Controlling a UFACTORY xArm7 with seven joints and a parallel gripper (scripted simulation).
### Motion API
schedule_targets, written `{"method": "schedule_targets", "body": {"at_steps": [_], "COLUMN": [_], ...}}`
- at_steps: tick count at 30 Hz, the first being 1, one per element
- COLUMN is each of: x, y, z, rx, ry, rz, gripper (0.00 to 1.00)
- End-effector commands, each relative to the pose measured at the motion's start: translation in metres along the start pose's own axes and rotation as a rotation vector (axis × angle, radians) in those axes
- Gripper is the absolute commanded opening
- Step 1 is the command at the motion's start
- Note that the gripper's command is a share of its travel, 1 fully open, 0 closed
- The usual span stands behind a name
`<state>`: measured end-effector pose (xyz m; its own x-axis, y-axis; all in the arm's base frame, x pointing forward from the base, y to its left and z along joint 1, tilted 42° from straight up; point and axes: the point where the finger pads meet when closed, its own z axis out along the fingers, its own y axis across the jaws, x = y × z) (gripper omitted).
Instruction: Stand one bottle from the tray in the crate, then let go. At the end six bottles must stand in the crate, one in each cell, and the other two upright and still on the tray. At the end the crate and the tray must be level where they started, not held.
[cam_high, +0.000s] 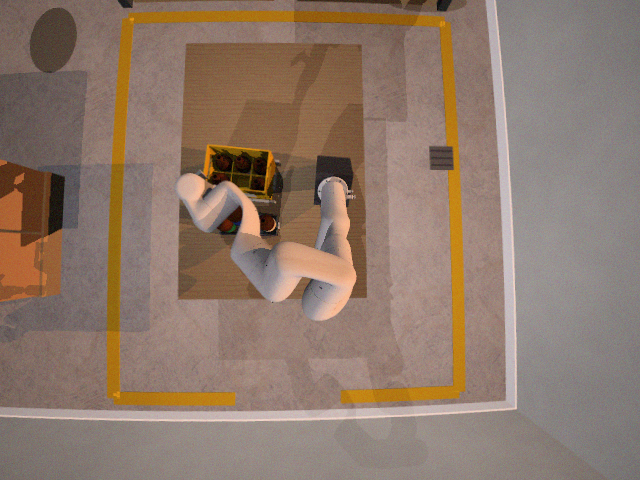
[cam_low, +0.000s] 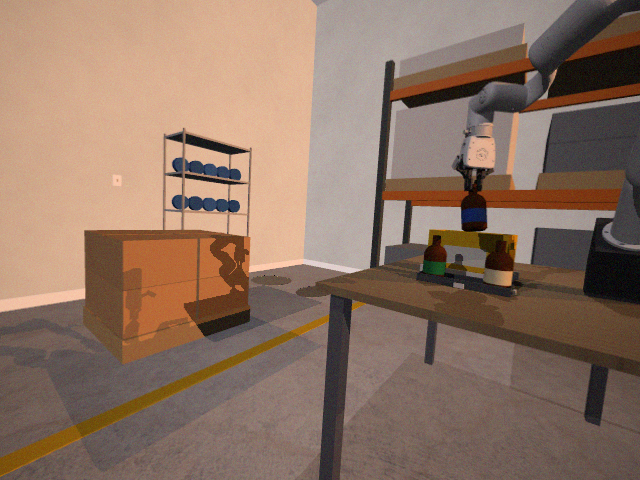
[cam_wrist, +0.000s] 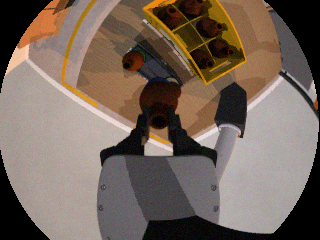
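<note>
My gripper (cam_low: 474, 183) is shut on the neck of a brown bottle with a blue label (cam_low: 474, 211) and holds it upright in the air, above the tray and near the crate's front edge. In the wrist view the held bottle (cam_wrist: 159, 98) sits between my fingers. The dark tray (cam_low: 466, 281) carries a green-label bottle (cam_low: 434, 256) and a white-label bottle (cam_low: 498, 264), both upright. The yellow crate (cam_high: 236, 171) stands behind the tray; several cells hold brown bottles and one cell (cam_high: 240, 180) looks empty. The crate also shows in the wrist view (cam_wrist: 195, 30).
The arm's black base box (cam_low: 611, 260) stands on the wooden table at the right. A metal shelf rack with orange beams (cam_low: 496, 196) rises behind the table. A large cardboard box (cam_low: 165, 284) sits on the floor at the left.
</note>
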<state>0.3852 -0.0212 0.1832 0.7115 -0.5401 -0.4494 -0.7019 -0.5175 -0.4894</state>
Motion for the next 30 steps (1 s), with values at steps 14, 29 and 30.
{"method": "schedule_targets", "body": {"at_steps": [14,29,30], "x": [0.027,0.054,0.056], "y": [0.018,0.038,0.040], "z": [-0.002,-0.002,-0.002], "rx": [0.002,0.002,0.002], "ry": [0.004,0.004,0.004], "rz": [-0.001,-0.001,-0.001], "gripper": [0.00,0.00,0.00]}}
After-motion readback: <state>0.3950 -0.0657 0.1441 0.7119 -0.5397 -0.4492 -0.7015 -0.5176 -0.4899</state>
